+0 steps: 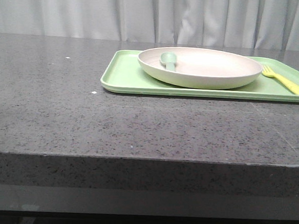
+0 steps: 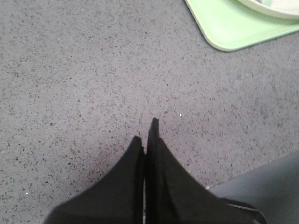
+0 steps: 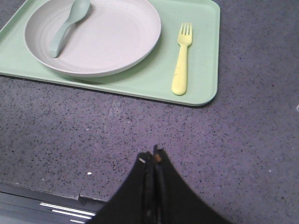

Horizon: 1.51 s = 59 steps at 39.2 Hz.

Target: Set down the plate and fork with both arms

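The cream-white plate (image 1: 200, 67) sits on a light-green tray (image 1: 126, 74) at the back right of the table; it also shows in the right wrist view (image 3: 103, 42), and its rim shows in the left wrist view (image 2: 275, 9). The yellow fork (image 1: 285, 80) lies on the tray to the right of the plate, also in the right wrist view (image 3: 181, 60). My left gripper (image 2: 145, 130) is shut and empty over bare table, apart from the tray's corner (image 2: 229, 32). My right gripper (image 3: 154, 154) is shut and empty, short of the tray. Neither gripper shows in the front view.
A pale green spoon (image 1: 169, 59) lies in the plate, seen too in the right wrist view (image 3: 67, 25). The dark speckled stone table (image 1: 87, 118) has its front edge near both grippers (image 3: 56, 193). White curtains hang behind.
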Available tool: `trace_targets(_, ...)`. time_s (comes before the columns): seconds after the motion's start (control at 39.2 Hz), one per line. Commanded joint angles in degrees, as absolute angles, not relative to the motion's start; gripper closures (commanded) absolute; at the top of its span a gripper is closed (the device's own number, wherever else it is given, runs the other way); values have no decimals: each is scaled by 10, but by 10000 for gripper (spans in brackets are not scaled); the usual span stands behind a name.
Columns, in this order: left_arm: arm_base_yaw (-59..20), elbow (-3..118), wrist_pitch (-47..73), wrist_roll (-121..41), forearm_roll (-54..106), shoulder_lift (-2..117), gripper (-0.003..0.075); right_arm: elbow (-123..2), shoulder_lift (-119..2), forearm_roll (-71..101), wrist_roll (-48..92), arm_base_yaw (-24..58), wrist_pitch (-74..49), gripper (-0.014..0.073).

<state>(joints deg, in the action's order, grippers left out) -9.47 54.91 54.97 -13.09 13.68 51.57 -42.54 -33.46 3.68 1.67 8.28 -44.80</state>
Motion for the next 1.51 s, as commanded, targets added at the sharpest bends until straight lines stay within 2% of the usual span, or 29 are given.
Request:
trace_targets(0.0,-94,564,501,-100,136,513,738,-441,-335,33,20,82,-410,662)
trace_targets(0.64,-98,563,494,-99,134,513,738,-441,-335,33,20,82,-410,662)
trace_targets(0.82,-106,531,464,-116,72,436,738,-441,-335,33,20,82,-410,662)
trace_targets(0.92,-105,482,411,-116,45,363,738,-441,-335,33,20,82,-410,662)
trace_targets(1.25,-105,202,124,-116,42,95,738,-441,-335,33,20,82,-410,662)
trace_targets(1.48,-105,76,0,-116,42,19,738,-441,-335,33,20,82,-410,662)
